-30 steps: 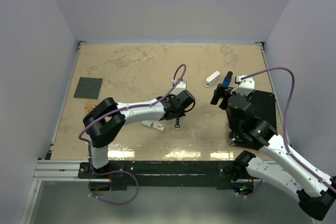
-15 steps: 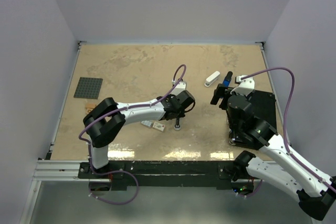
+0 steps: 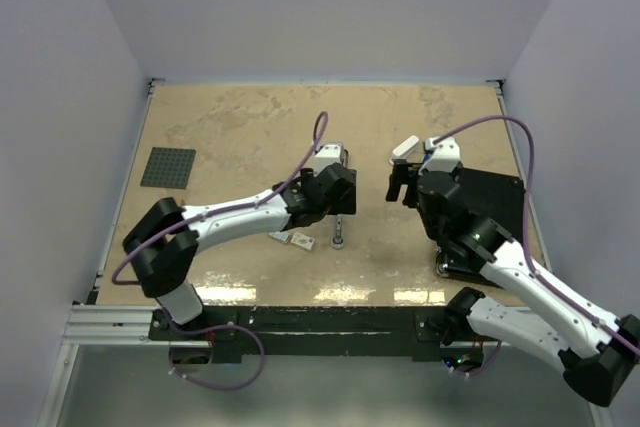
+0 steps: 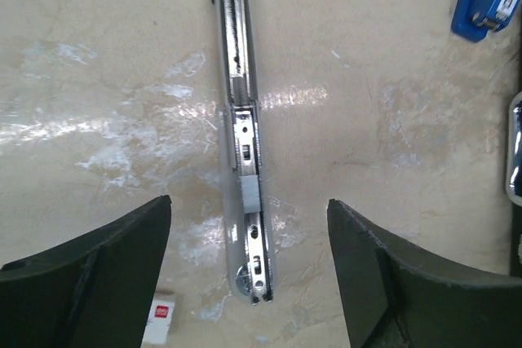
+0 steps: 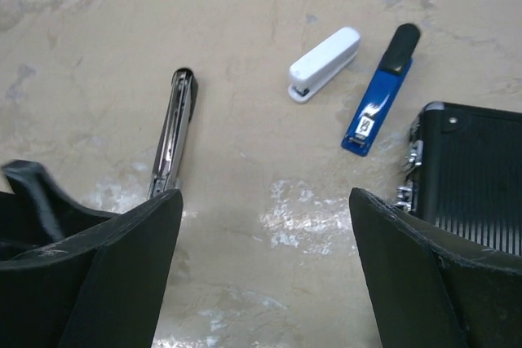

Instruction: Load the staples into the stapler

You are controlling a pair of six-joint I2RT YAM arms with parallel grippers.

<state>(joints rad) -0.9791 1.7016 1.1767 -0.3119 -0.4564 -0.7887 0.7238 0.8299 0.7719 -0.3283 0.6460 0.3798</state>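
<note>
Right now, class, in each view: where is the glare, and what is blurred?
Top external: glare patches on the beige tabletop near its front edge. Left wrist: white sheen flanking the long silver metal stapler; black left fingers soft. Right wrist: glare mid-table; small white stapler sharp.

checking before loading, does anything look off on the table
The silver stapler lies opened out flat, its channel exposed with a small grey piece sitting in it. The staples box lies apart beside one end. Nothing looks spilled or broken.
</note>
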